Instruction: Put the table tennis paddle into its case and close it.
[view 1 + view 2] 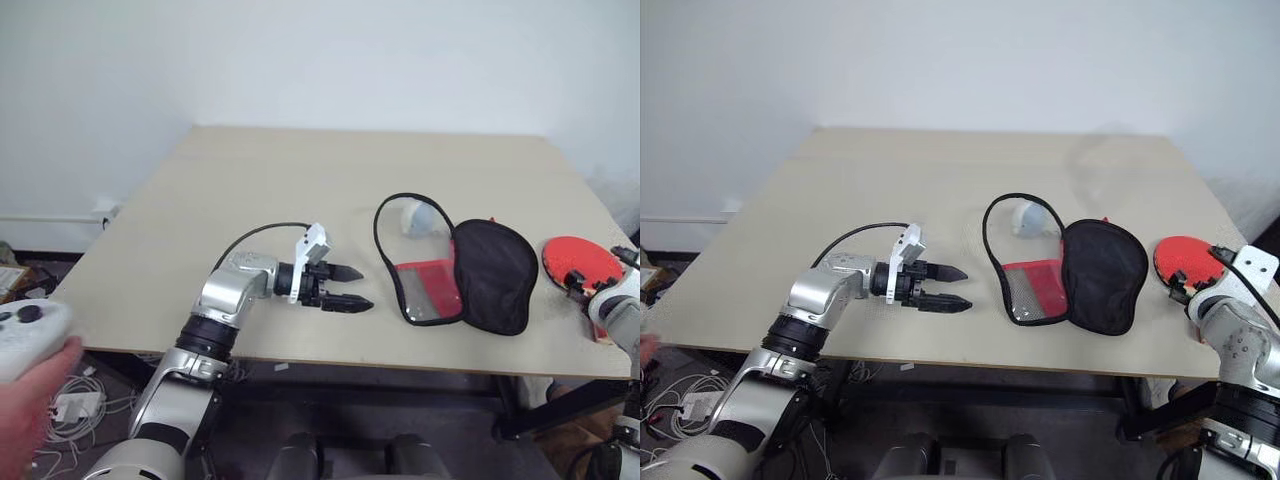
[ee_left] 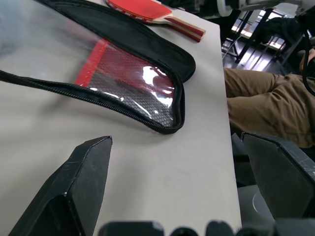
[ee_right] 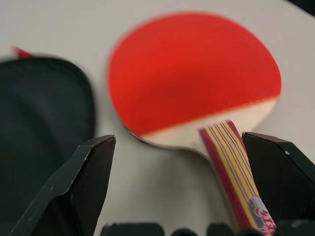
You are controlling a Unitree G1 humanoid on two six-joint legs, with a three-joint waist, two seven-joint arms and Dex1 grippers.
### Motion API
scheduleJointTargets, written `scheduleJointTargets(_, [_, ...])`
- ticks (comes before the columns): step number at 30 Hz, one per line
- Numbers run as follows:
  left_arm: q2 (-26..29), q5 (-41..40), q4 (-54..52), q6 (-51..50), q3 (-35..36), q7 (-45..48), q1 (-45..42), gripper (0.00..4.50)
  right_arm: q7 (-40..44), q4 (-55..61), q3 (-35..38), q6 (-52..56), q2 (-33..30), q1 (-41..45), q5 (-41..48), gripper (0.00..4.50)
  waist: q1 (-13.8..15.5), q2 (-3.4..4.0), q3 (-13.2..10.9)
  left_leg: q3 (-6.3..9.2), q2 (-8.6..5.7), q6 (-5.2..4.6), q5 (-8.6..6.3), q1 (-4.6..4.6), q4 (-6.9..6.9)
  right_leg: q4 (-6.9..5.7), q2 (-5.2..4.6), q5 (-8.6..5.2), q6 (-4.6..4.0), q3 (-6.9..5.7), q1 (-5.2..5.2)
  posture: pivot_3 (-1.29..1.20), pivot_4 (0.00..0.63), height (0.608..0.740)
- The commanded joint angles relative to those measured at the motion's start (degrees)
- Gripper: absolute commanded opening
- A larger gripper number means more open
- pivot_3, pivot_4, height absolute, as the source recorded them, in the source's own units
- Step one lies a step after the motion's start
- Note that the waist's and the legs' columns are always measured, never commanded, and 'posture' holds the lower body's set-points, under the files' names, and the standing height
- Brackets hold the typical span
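Two grippers spread, empty. Paddle (image 3: 192, 78) flat on table right of case (image 1: 455, 265), handle toward right gripper (image 3: 179, 191), just ahead of it. Left gripper (image 1: 345, 287) hovers left of case, farther off.

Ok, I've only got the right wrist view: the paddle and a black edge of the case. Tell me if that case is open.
Observer: Yes. The case lies unzipped, its two halves spread flat on the table.
Operator: Give me the left tool.
Observer: The left tool is open and empty, to the left of the case and not touching it.
Operator: Report anything else nearby.
Observer: A person's hand holds a white controller off the table's front left corner.
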State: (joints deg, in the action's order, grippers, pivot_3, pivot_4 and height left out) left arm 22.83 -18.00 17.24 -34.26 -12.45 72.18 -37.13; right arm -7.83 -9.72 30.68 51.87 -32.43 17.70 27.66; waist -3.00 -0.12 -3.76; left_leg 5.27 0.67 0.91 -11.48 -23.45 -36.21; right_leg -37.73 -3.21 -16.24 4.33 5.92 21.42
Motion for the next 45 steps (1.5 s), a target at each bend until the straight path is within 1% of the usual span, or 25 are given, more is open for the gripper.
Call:
scheduleJointTargets(1, [0.5,-1.1,-3.2,0.3,1.0,-0.3,0.1,4.50,1.5,-4.1,0.1,-2.2,-1.8,2.4,-2.5,4.46,0.0,0.00,0.0,0.00,0.00,0.00,0.00,0.00,0.00,0.00,0.00,0.00,0.00,0.00,0.00,0.00,0.000,0.740])
scheduleJointTargets(6, [0.6,-1.5,-4.1,0.0,1.4,-1.7,1.1,4.50,3.5,-8.4,1.1,-2.2,-3.2,4.4,-3.4,4.46,0.0,0.01,0.0,0.01,0.00,0.00,0.00,0.00,-0.04,0.00,0.00,0.01,0.00,0.00,-0.04,0.00,0.000,0.740])
scheduleJointTargets(10, [0.9,-1.4,-4.0,0.9,1.2,-1.9,1.8,4.50,4.0,-10.6,3.4,-0.9,-4.3,5.2,-2.8,4.46,0.0,0.07,0.0,0.00,0.00,0.00,0.00,0.00,-0.03,0.00,0.00,0.02,-0.01,0.01,-0.02,0.00,0.000,0.740])
scheduleJointTargets(16, [0.8,-1.2,-2.8,2.0,1.3,-2.2,1.7,4.50,5.0,-10.8,5.7,2.8,-4.3,4.9,-2.0,4.46,0.0,0.07,0.0,0.00,0.00,0.00,0.00,0.00,-0.05,-0.01,0.01,0.02,0.00,0.01,-0.04,0.00,0.000,0.740])
scheduleJointTargets(19, [0.6,-1.0,-1.7,2.9,1.2,-2.1,1.5,4.50,6.1,-10.0,5.4,5.1,-4.3,4.6,-2.0,3.92,0.0,0.08,0.0,0.01,0.00,0.00,0.00,0.00,-0.05,0.00,0.01,0.02,-0.01,0.01,-0.04,0.00,0.000,0.740])
scheduleJointTargets(24, [0.4,-0.8,-0.2,4.3,1.0,-2.0,1.1,4.50,8.5,-7.0,5.6,9.3,-4.1,4.4,-1.0,2.30,-0.1,0.09,0.0,0.01,0.00,0.00,0.00,0.02,-0.03,-0.01,0.03,0.02,0.00,0.02,-0.03,0.00,0.000,0.740])
scheduleJointTargets(25, [0.4,-0.7,0.2,4.7,0.9,-2.0,1.0,4.50,9.2,-7.2,5.2,9.2,-4.3,4.3,-1.4,2.30,-0.1,0.09,0.0,0.01,0.00,0.00,0.00,0.02,-0.03,-0.01,0.03,0.02,0.00,0.02,-0.03,0.00,0.000,0.740])
scheduleJointTargets(30, [0.1,-0.5,1.7,5.9,0.8,-1.8,0.3,4.50,9.1,-7.5,4.9,8.2,-3.9,4.4,-2.9,1.17,0.0,0.09,0.0,0.01,0.00,0.00,0.00,0.02,-0.05,-0.01,0.03,0.01,0.02,0.02,-0.06,0.00,0.000,0.740])
scheduleJointTargets(34, [0.0,-0.4,2.6,6.6,0.6,-1.5,-0.1,4.50,9.0,-5.3,5.1,8.6,-3.4,4.5,-3.0,1.13,0.0,0.10,0.0,0.00,0.00,0.00,0.00,0.02,-0.09,-0.01,0.03,0.02,0.03,0.04,-0.08,0.00,0.000,0.740])
scheduleJointTargets(39, [0.2,-0.3,3.0,6.7,0.5,-1.1,-0.4,4.50,5.4,2.9,5.9,10.2,-2.7,6.6,-3.4,1.13,-0.1,0.35,0.1,-0.04,0.00,0.00,0.00,-0.02,-0.06,-0.02,0.03,0.02,0.03,0.08,0.00,0.00,0.000,0.740])
scheduleJointTargets(43, [0.4,-0.2,3.2,6.6,0.3,-0.9,-0.5,4.50,3.4,11.0,5.5,14.8,1.1,10.2,-1.1,1.13,-0.3,0.43,0.1,-0.08,0.00,0.00,0.00,0.02,-0.03,-0.09,0.07,0.03,0.04,0.18,0.06,0.00,0.000,0.740])
scheduleJointTargets(45, [0.4,-0.1,3.3,6.6,0.4,-0.7,-0.7,4.50,2.5,15.2,3.6,17.6,4.3,12.2,-0.6,1.13,-0.2,0.43,0.1,-0.05,0.01,-0.01,0.00,0.02,-0.02,-0.10,0.09,0.03,0.04,0.18,0.06,0.00,0.000,0.740])
